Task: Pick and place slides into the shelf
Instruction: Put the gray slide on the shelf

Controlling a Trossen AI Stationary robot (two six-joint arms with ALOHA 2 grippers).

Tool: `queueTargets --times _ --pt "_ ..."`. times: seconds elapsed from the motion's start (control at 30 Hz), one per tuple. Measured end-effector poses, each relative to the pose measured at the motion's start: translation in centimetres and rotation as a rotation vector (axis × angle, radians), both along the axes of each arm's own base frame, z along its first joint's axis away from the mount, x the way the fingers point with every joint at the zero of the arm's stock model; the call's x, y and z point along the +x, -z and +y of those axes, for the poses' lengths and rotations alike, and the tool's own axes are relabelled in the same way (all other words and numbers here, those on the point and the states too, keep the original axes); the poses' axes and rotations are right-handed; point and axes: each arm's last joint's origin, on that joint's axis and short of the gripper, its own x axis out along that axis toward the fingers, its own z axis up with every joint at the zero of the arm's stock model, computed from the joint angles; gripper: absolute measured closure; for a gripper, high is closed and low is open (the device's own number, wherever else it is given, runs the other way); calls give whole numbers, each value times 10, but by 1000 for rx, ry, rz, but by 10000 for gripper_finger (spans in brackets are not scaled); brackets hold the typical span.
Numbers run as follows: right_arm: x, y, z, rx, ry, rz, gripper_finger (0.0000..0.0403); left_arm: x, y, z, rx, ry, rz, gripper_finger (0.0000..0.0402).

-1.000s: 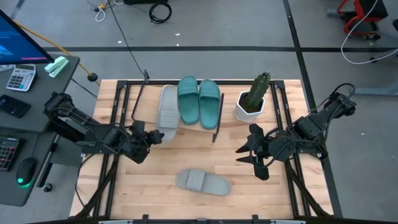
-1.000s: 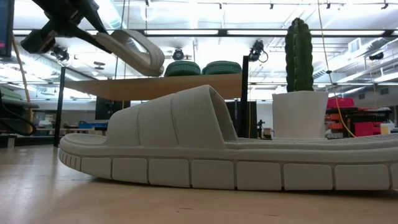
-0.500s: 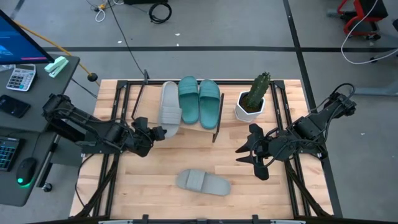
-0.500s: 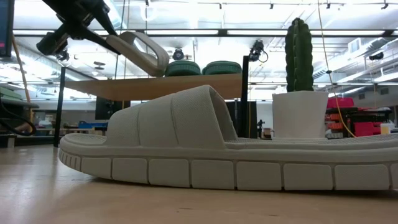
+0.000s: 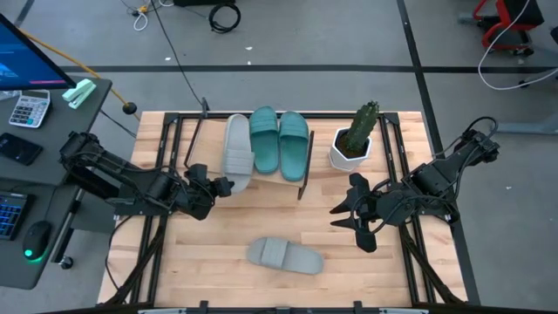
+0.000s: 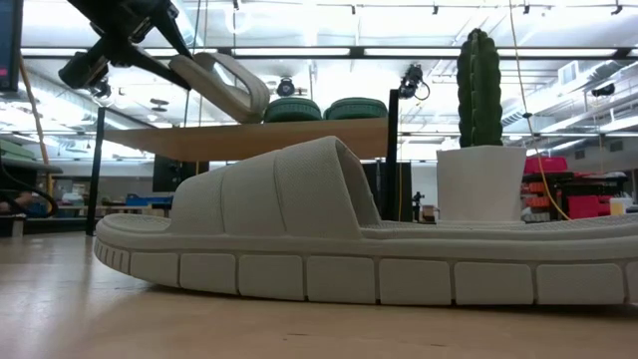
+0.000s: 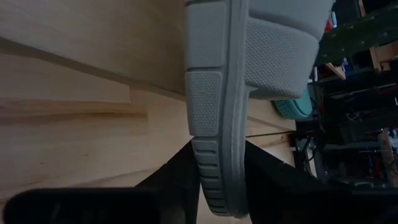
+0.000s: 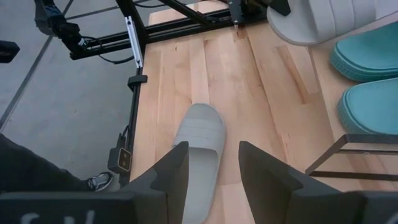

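While four slides can be counted in all, three are at the shelf (image 5: 288,179) and one lies apart on the tabletop (image 5: 209,253). Two teal slides (image 5: 279,144) sit side by side on the shelf's wooden plank. One grey slide (image 5: 236,153) is on the plank just beside them, tilted, its toe end overhanging the plank's near side. The left gripper (image 5: 218,187) is at that toe, and the left wrist view shows the sole's rim between its two dark fingers (image 7: 180,180); whether the jaws are clamped on it or just loose around it I cannot tell. The second grey slide (image 5: 284,255) lies flat on the tabletop, near its front edge. The right gripper (image 5: 342,216) hangs above the tabletop near a potted cactus (image 5: 356,138), jaws apart, holding nothing.
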Motion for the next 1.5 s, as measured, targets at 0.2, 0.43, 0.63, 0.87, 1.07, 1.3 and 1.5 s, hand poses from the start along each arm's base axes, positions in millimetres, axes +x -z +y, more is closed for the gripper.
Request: queueTargets --times 0.2,0.43,0.63,0.87,1.07,1.3,1.5 --pt "0 0 0 0 0 0 257 0 0 0 0 0 -2 257" --pt "0 0 0 0 0 0 257 0 1 -1 -13 55 32 191" --pt "0 0 0 -2 -1 0 257 0 2 -3 -19 148 85 146" --pt "0 0 0 -2 -1 0 257 0 2 -1 22 192 124 126" --pt "0 0 1 1 -2 -4 257 -2 -3 5 49 242 138 135" --pt "-1 0 2 2 -10 -5 257 -6 -5 10 46 292 173 142" --pt "-1 0 2 1 -11 -4 257 -5 -5 17 26 329 194 143"
